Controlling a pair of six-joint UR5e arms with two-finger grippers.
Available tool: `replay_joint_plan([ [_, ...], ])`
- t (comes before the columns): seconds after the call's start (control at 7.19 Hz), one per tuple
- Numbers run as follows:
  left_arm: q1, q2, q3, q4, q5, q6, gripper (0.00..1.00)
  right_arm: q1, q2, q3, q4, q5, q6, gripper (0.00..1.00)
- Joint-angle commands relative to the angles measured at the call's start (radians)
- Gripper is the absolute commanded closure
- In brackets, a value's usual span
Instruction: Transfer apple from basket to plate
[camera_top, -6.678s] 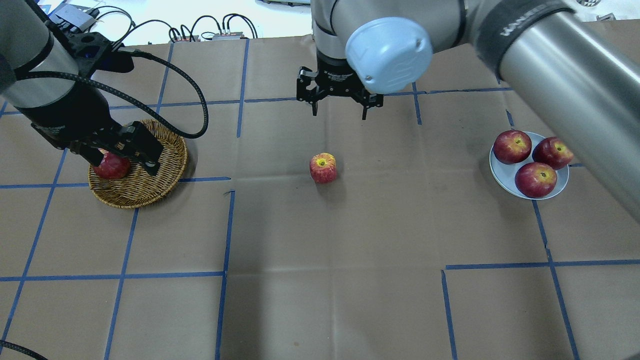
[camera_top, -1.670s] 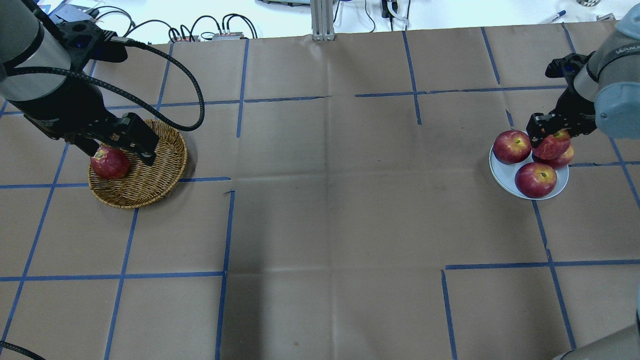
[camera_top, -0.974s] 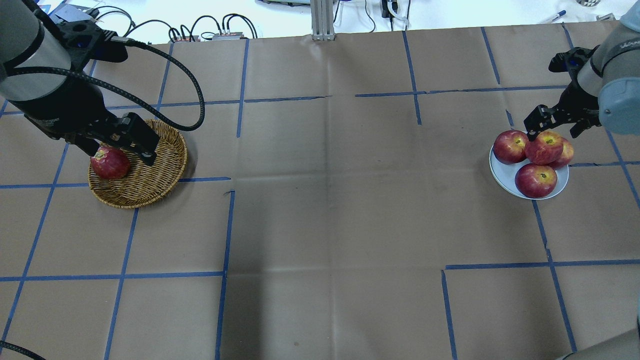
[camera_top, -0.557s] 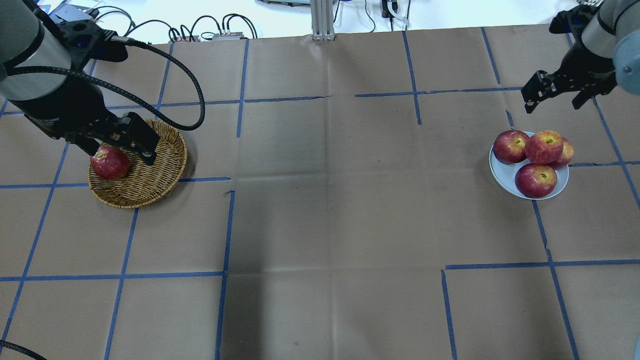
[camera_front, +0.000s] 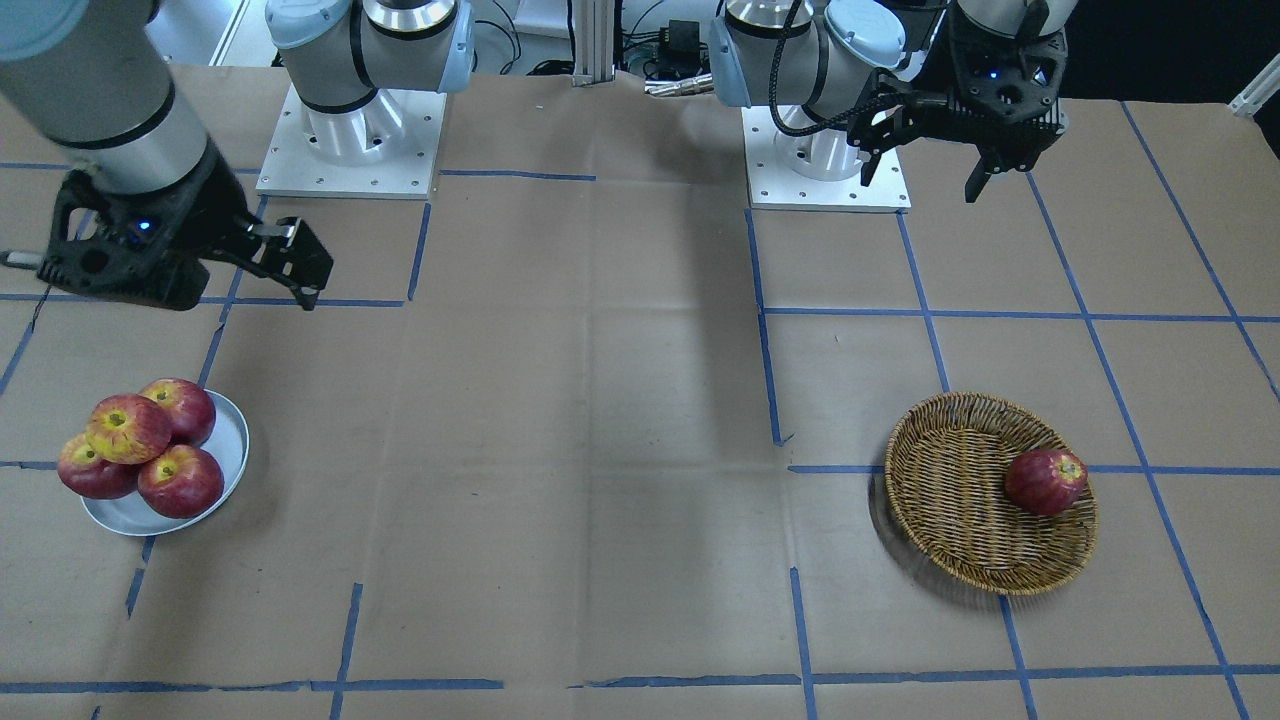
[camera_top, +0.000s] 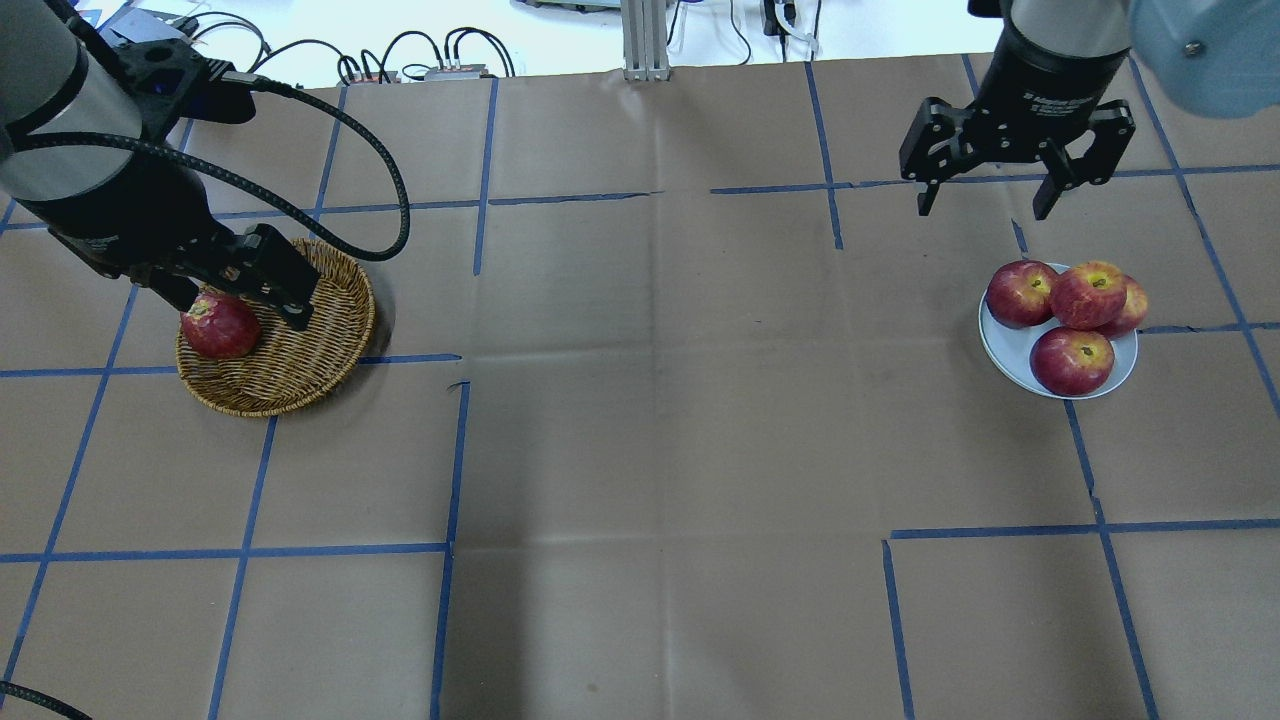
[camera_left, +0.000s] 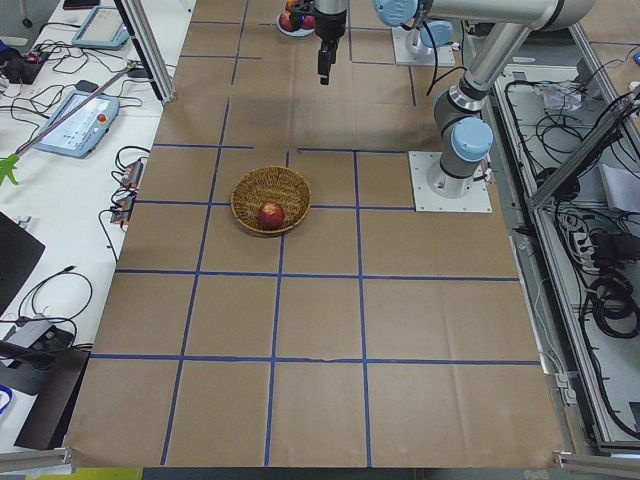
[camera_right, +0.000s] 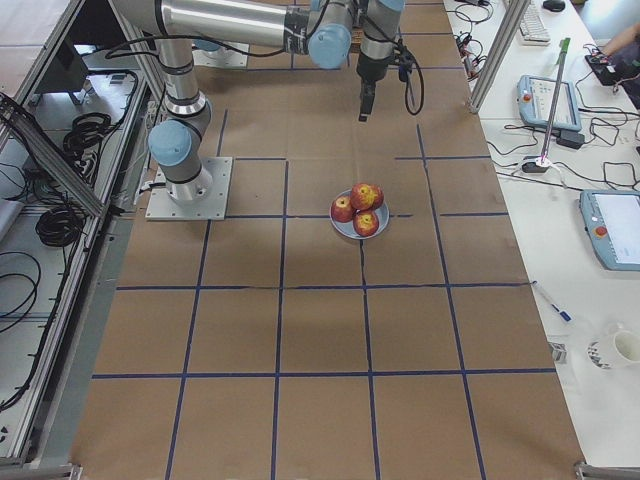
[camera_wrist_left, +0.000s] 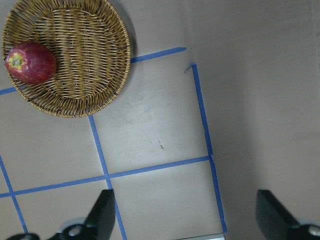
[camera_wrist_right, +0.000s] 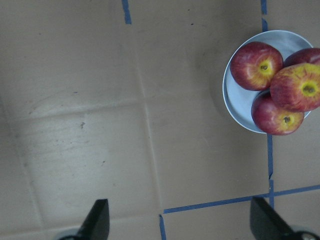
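Right gripper (camera_top: 982, 208) farther from apple (camera_top: 1087, 293)

Both arms are silver-grey tubes with pale blue joint caps (camera_front: 865, 30), each mounted on a white square base plate (camera_front: 290, 175) dotted with small screws. The left pincer (camera_front: 918, 188) and the right pincer (camera_top: 980, 211) are matte black, and the right one's body bears white lettering. A black ribbed cable (camera_top: 408, 228) runs off the left arm (camera_top: 60, 110). A blue light (camera_front: 142, 226) glows on the right wrist.
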Motion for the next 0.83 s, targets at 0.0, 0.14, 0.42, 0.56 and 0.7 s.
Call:
replay_joint_plan([
  [0.0, 0.000, -0.002, 0.004, 0.000, 0.000, 0.000, 0.01, 0.039, -0.012, 0.004, 0.020, 0.003, -0.038, 0.00],
  [0.14, 0.000, -0.002, 0.008, 0.000, 0.000, 0.000, 0.01, 0.037, -0.012, 0.004, 0.034, 0.003, -0.078, 0.00],
  [0.42, -0.001, -0.002, 0.010, 0.000, 0.002, -0.002, 0.01, 0.037, -0.030, 0.023, 0.035, 0.032, -0.089, 0.00],
  [0.56, -0.002, -0.002, 0.013, 0.000, 0.002, -0.003, 0.01, 0.034, -0.035, 0.029, 0.037, 0.034, -0.091, 0.00],
  [0.7, -0.002, -0.003, 0.013, 0.000, 0.002, -0.003, 0.01, 0.034, -0.036, 0.030, 0.035, 0.034, -0.089, 0.01],
])
